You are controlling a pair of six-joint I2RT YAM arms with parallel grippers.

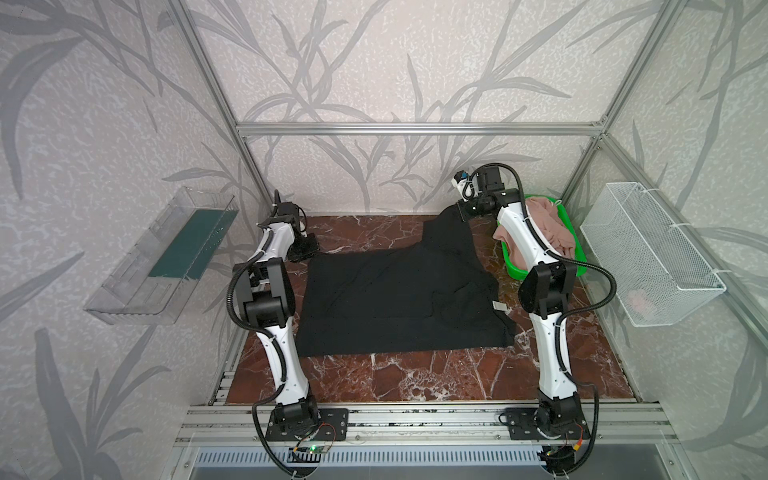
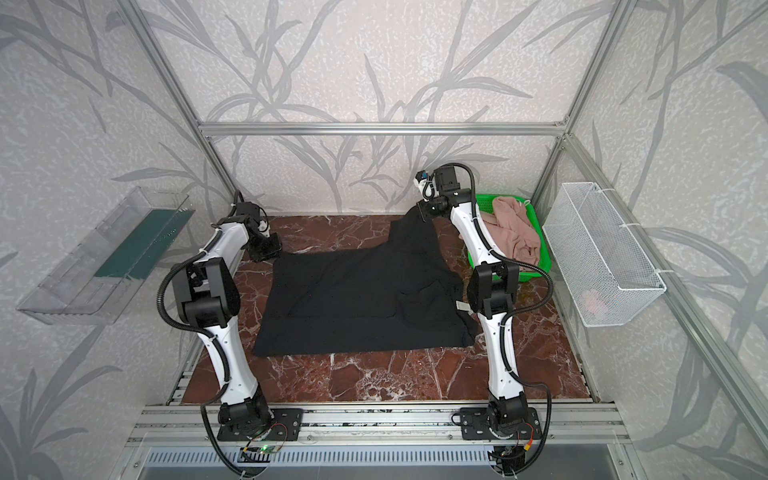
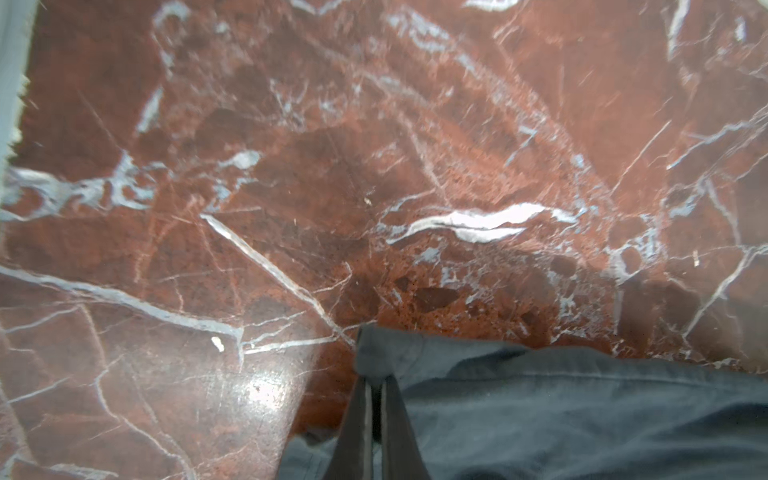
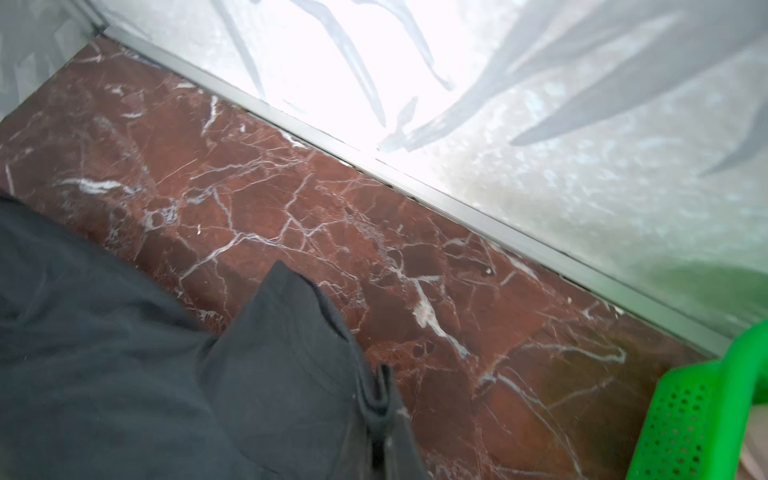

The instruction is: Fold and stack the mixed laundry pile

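Shirt: we see the black T-shirt (image 1: 399, 299) lying long side left-to-right, neck label (image 1: 497, 306) right.
Left pincer (image 3: 375, 381): pinches a shirt corner.
Right pincer (image 4: 381, 399): pinches another.

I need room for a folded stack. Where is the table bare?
Bare: the front strip of marble table between the black T-shirt and the aluminium rail; also the far strip between shirt and back wall. Crowded: the right edge, with green basket and right arm.

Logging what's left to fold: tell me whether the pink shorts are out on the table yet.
No, the pink shorts sit bunched inside the green basket at the far right corner.
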